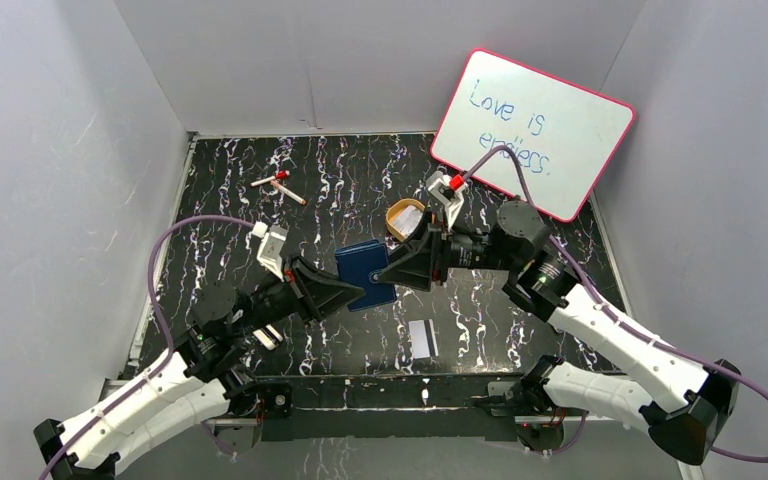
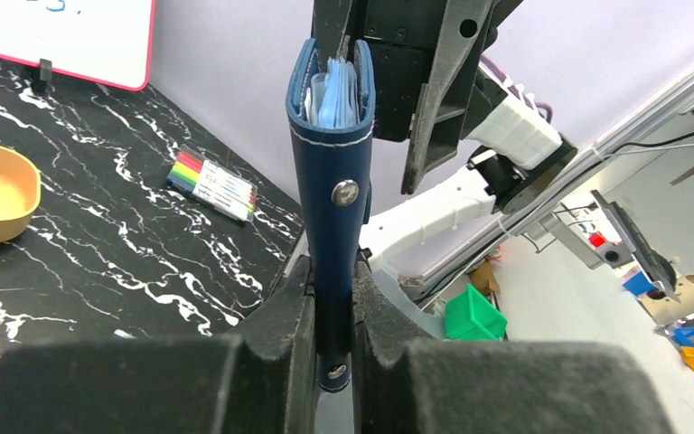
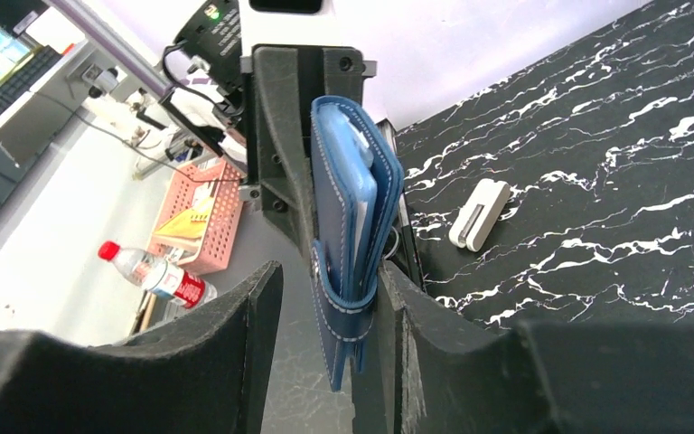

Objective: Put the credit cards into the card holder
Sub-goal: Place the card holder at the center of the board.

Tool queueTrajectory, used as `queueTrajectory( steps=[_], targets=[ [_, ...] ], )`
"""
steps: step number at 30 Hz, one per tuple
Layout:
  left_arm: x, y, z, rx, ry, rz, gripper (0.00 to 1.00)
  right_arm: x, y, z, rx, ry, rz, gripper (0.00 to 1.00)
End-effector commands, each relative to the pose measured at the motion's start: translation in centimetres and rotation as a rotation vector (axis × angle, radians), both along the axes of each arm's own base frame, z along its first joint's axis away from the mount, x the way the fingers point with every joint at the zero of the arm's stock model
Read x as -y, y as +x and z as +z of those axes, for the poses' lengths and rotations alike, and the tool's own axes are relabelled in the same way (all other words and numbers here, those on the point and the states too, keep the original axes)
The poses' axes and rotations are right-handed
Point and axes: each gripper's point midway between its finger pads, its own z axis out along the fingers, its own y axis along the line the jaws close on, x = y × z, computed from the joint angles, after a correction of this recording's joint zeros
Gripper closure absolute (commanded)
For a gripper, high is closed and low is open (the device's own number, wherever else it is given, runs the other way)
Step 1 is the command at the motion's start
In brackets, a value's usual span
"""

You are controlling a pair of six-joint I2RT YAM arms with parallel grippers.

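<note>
The top external camera looks down from high behind the near edge, far enough off to take in the whole black, white-veined marble-pattern worktop (image 1: 360, 180). The two wrist cameras sit very close to the dark navy-blue stitched folding card holder (image 2: 330, 181). The left one faces the right edge and the right one faces the left edge. All three views share the holder.

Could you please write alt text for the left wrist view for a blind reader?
A navy card holder stands on edge, clamped in the left end effector, its pale blue pockets showing at the far end, where the right end effector straddles it with jaws open. Behind, on the black marbled table, lie an orange tin and a marker pack.
</note>
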Motion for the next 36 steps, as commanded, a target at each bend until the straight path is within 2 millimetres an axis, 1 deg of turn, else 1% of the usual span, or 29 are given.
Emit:
queueTrajectory(
  steps=[1,5,9,12,14,22,24,27,28,29,30,31,32,33,34,36],
  targets=[
    [-0.7,-0.8,2.5,0.05,-0.104,-0.012,1.0,1.4,-2.0,2.1,0.11,0.05,0.064,0.49],
    [-0.3,-1.5,3.2,0.056,-0.131,-0.06,1.0,1.6,-2.7,1.1,0.089,0.04,0.098,0.47],
    [0.0,-1.5,3.8,0.059,-0.147,-0.073,1.0,1.5,-3.0,0.6,0.076,0.033,0.116,0.42],
    [0.0,-1.3,4.3,0.061,-0.16,-0.069,1.0,1.5,-3.2,0.3,0.067,0.023,0.134,0.42],
    [0.1,-1.3,4.5,0.064,-0.163,-0.07,1.0,1.4,-3.1,-0.1,0.062,0.018,0.132,0.44],
    [0.3,-0.6,4.3,0.054,-0.16,-0.047,1.0,1.3,-2.5,-0.4,0.043,0.033,0.089,0.68],
    [0.3,-0.5,4.2,0.05,-0.158,-0.039,1.0,1.3,-2.5,-0.3,0.042,0.045,0.085,0.76],
    [0.5,-0.1,3.9,0.044,-0.142,-0.031,0.99,1.3,-2.3,-0.2,0.037,0.051,0.074,0.92],
    [0.6,0.2,3.7,0.037,-0.128,-0.016,0.85,1.3,-2.1,-0.2,0.033,0.048,0.059,0.98],
    [0.5,0.9,3.4,0.018,-0.108,0.024,0.54,1.3,-1.7,-0.4,0.028,0.041,0.036,1.0],
    [0.4,2.1,2.1,-0.035,-0.057,0.084,0.29,1.2,-1.1,-0.7,0.018,0.029,0.003,1.0],
    [-0.1,3.4,1.3,-0.078,-0.01,0.163,0.18,1.2,-0.5,-1.0,0.005,0.013,-0.038,1.0],
    [-0.9,4.7,-0.8,-0.138,0.078,0.253,0.16,1.3,0.4,-1.4,-0.013,-0.008,-0.096,1.0],
    [-2.1,6.2,-2.5,-0.189,0.152,0.366,0.15,1.5,1.5,-2.2,-0.035,-0.043,-0.163,1.0],
    [-4.0,7.6,-4.8,-0.263,0.246,0.499,0.15,1.7,2.6,-2.8,-0.055,-0.079,-0.231,1.0],
    [-8.9,9.1,-8.4,-0.406,0.4,0.776,0.15,2.2,4.8,-5.4,-0.131,-0.19,-0.362,1.0]
  ],
)
